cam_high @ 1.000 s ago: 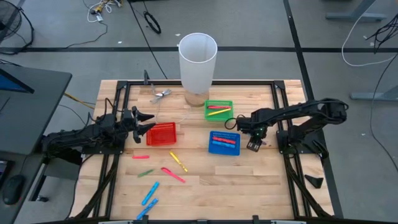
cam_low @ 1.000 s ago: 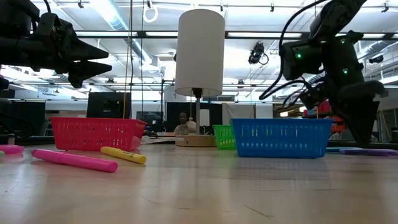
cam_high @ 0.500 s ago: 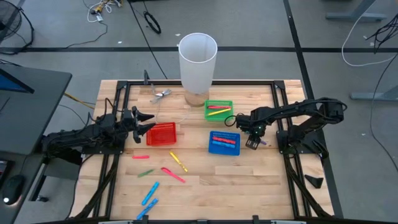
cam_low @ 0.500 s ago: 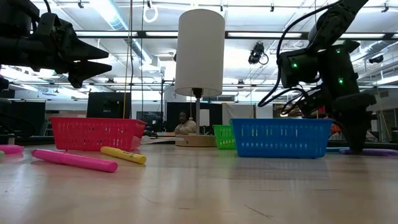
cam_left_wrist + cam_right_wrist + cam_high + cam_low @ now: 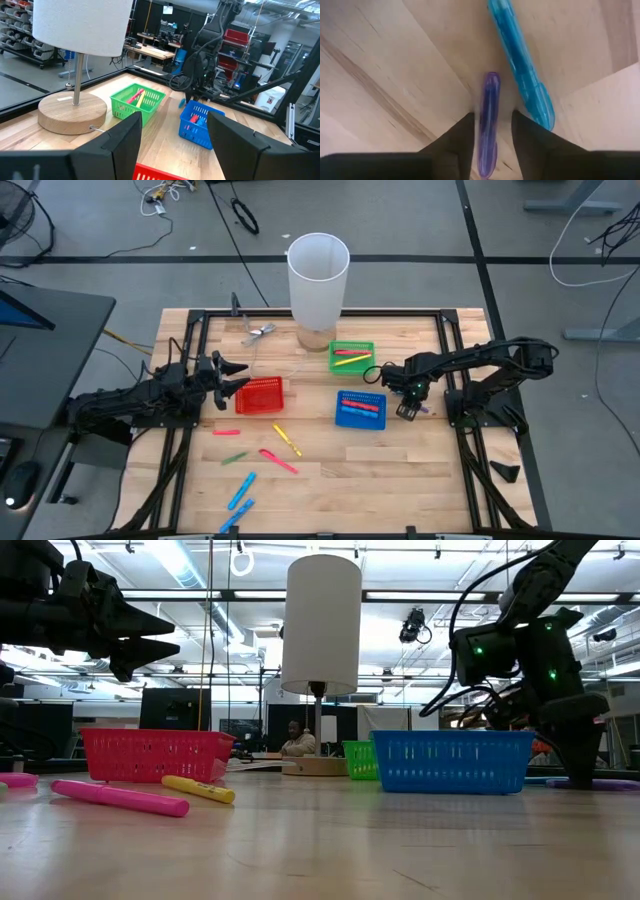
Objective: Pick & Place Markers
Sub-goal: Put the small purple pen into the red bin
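On the tabletop (image 5: 330,465) just right of the blue basket (image 5: 360,409), the right gripper (image 5: 491,131) is down at the wood, its 2 fingers (image 5: 454,140) straddling a purple marker (image 5: 488,122); they sit close on either side of it, a narrow gap showing, so a firm grip cannot be told. A light blue marker (image 5: 522,65) lies flat just beside the purple one, apart from the fingers. Low view: purple marker lying flat on the wood by the right gripper

Left gripper (image 5: 232,377) hangs by the back left corner of the red basket (image 5: 261,395), fingers spread open, holding nothing

Loose markers in front of the baskets: yellow (image 5: 287,439), pink (image 5: 278,461), red (image 5: 227,432), green (image 5: 234,457), 2 light blue (image 5: 240,490) nearer the front edge. Blue basket holds a red marker and a blue one; green basket (image 5: 351,357) holds a red and a yellow

White lamp (image 5: 318,283) stands behind the green basket
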Tool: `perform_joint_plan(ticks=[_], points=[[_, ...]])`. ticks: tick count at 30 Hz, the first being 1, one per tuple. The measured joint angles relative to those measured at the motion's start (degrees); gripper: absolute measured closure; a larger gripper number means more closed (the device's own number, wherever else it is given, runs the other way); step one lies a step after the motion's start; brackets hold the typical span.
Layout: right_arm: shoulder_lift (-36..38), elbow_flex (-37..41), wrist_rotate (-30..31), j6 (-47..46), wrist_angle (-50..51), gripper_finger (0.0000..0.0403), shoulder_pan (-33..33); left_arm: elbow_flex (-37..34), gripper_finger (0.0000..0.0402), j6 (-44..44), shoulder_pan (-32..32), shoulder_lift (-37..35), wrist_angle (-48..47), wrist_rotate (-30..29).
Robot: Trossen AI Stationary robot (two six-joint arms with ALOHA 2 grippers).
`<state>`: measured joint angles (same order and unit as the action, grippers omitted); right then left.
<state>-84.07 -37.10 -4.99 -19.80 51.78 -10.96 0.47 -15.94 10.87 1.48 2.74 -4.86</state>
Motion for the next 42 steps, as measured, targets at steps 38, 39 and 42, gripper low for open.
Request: perform_joint_plan(ticks=[38,39,42], points=[[14.3,-17.7,3.0,-4.8,10.3,0.0391,5.3,0.0,0.0170,0.0,0.0,0.0,0.0,0.0],[14.8,-18.0,3.0,-4.5,9.8,0.0391,5.3,0.0,0.0170,0.0,0.0,0.0,0.0,0.0],[16.0,-18.4,3.0,-3.3,7.7,0.0391,5.3,0.0,0.0170,0.0,0.0,0.0,0.0,0.0]])
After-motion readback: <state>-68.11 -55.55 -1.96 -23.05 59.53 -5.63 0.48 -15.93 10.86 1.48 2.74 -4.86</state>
